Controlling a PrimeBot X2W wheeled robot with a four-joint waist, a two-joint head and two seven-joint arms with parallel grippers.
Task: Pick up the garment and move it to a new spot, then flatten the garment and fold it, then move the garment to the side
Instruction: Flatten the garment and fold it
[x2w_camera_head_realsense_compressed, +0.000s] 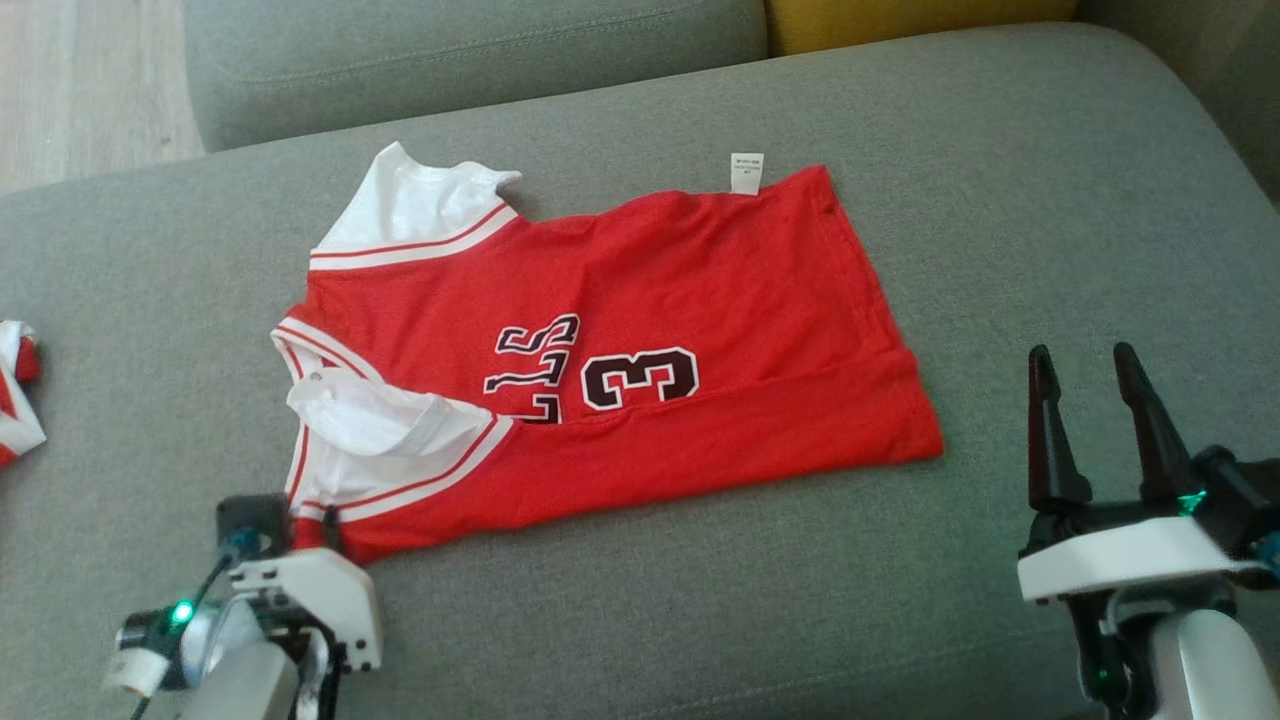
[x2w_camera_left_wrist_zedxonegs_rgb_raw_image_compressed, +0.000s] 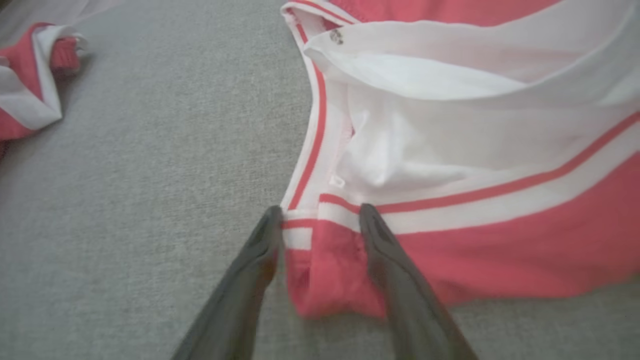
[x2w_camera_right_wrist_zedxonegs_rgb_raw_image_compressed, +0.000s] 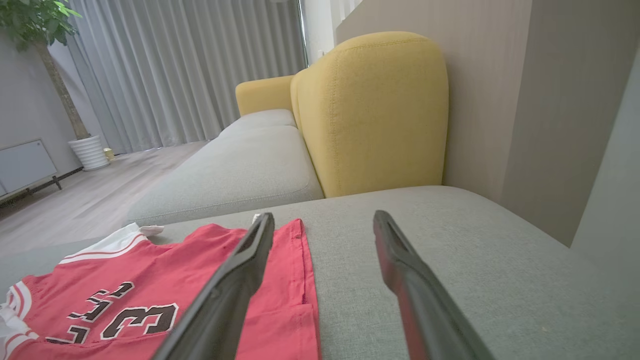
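Note:
The garment (x2w_camera_head_realsense_compressed: 640, 330) is a red sleeveless jersey with white trim and a dark "3", lying fairly flat on the grey sofa seat (x2w_camera_head_realsense_compressed: 1050, 180). Its neck points left and its hem right. My left gripper (x2w_camera_head_realsense_compressed: 310, 525) is at the near left corner of the jersey. In the left wrist view the left gripper (x2w_camera_left_wrist_zedxonegs_rgb_raw_image_compressed: 320, 210) is open, with its two fingers straddling the bunched red and white shoulder corner of the garment (x2w_camera_left_wrist_zedxonegs_rgb_raw_image_compressed: 500, 250). My right gripper (x2w_camera_head_realsense_compressed: 1082, 352) hovers open to the right of the hem. The right gripper (x2w_camera_right_wrist_zedxonegs_rgb_raw_image_compressed: 324, 217) holds nothing, and the garment (x2w_camera_right_wrist_zedxonegs_rgb_raw_image_compressed: 150, 280) lies to its left.
A second red and white cloth (x2w_camera_head_realsense_compressed: 15, 390) lies at the seat's left edge, also seen in the top left corner of the left wrist view. A yellow backrest cushion (x2w_camera_right_wrist_zedxonegs_rgb_raw_image_compressed: 370, 110) and another grey seat (x2w_camera_head_realsense_compressed: 450, 60) lie beyond. Bare grey seat spreads right of the jersey.

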